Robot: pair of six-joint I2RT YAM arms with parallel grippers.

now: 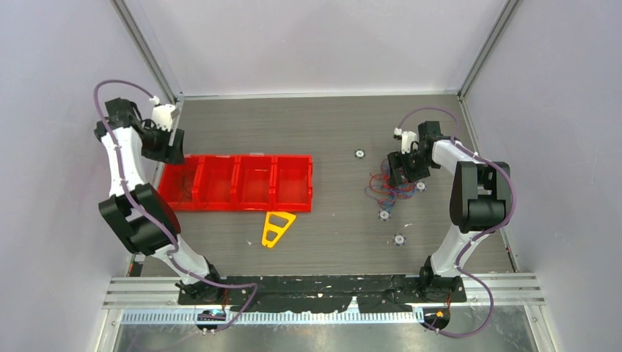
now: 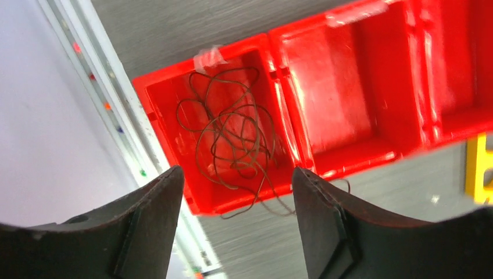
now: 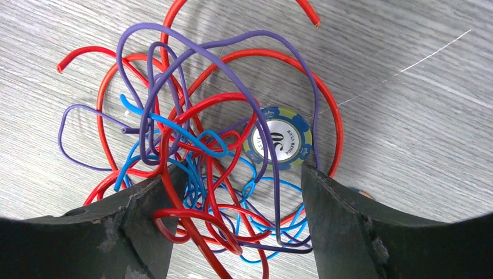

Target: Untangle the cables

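Observation:
A tangle of red, blue and purple cables point(image 1: 383, 188) lies on the table at the right. In the right wrist view the tangle point(image 3: 197, 139) fills the middle. My right gripper point(image 3: 241, 171) is open and low over it, with strands between the jaws and a red loop lying against the left finger point(image 3: 145, 215). In the top view the right gripper point(image 1: 402, 170) is at the tangle's upper right edge. My left gripper point(image 2: 237, 174) is open and empty, above the left end of a red tray point(image 2: 302, 116). A thin loopy wire point(image 2: 232, 136) lies in the tray's end compartment, one end hanging over the wall.
The red tray point(image 1: 235, 208) with several compartments lies left of centre. A yellow triangular piece point(image 1: 277, 228) sits in front of it. Poker chips point(image 1: 359, 153) lie scattered around the tangle, and one chip point(image 3: 282, 138) lies under the cables. The enclosure walls are close to both arms.

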